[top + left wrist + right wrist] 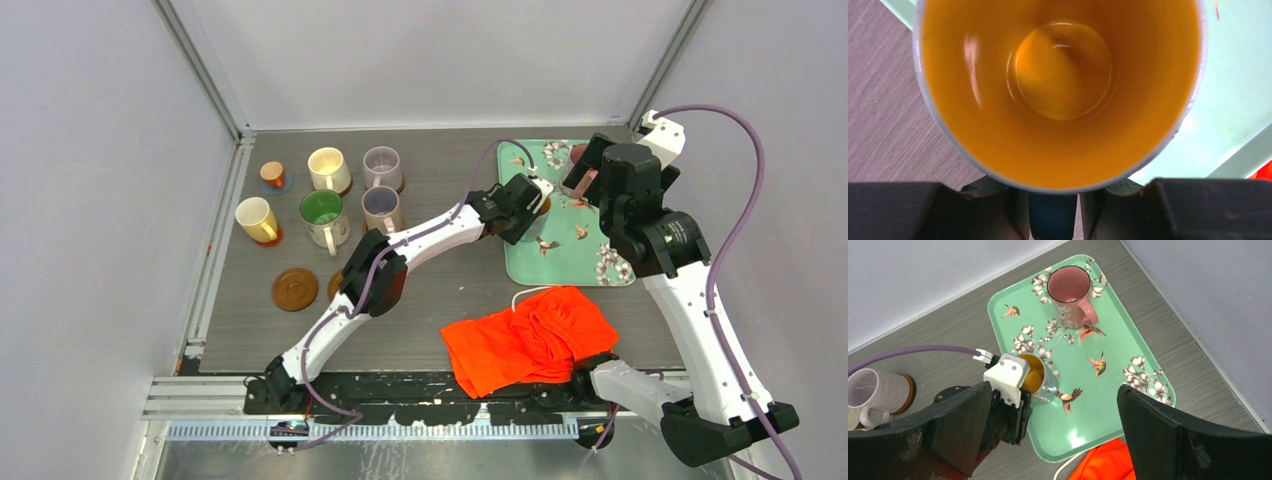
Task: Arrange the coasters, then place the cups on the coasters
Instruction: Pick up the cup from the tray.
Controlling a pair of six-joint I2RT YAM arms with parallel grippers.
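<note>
Orange-lined cup [1063, 90] is seen at the left edge of the teal tray [1108, 405]. Its blue outside is mostly hidden, and its handle is pinched by the left gripper [1053, 210]. The right gripper [1053, 400] is held spread wide above the tray, with its fingertips in view.

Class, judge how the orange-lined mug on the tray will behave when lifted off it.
The mug looks rigid and glazed, its inside shining, so probably slippery and breakable. Empty, it is likely light. Held at one side by the left end effector, it may tilt.
</note>
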